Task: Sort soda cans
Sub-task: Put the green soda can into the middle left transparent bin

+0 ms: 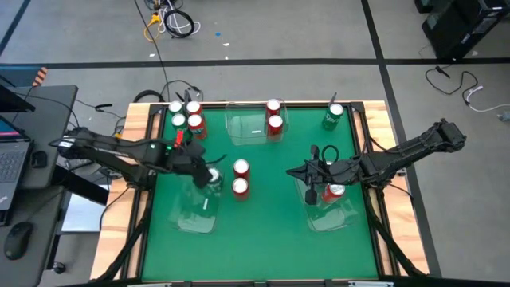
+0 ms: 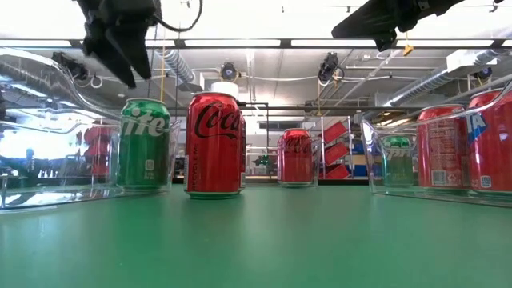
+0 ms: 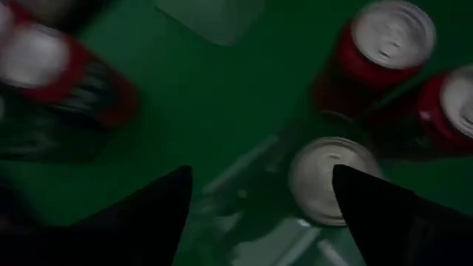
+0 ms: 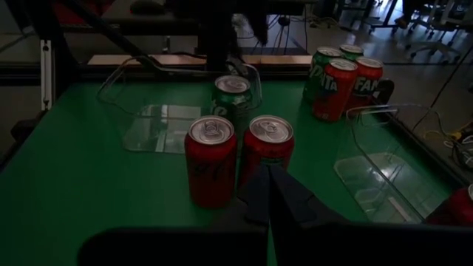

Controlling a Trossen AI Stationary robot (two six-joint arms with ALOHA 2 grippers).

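A green soda can (image 1: 213,177) stands upright in the clear left tray (image 1: 198,214). My left gripper (image 3: 262,199) hangs open just above it, and the can's silver top (image 3: 332,181) shows close to one finger. In the low view the left gripper (image 2: 132,76) ends a little above the green can (image 2: 144,144). My right gripper (image 4: 270,193) is shut and empty, level above the table beside the right tray (image 1: 331,215), pointing at two red cans (image 4: 211,159) (image 4: 267,151) that stand mid-table. A red can (image 1: 333,191) stands in the right tray.
The far tray (image 1: 243,131) holds two red cans (image 1: 274,106) (image 1: 275,123). A cluster of several cans (image 1: 185,115) stands at the far left corner. One green can (image 1: 333,117) stands at the far right. Open green table (image 1: 263,239) lies near the front edge.
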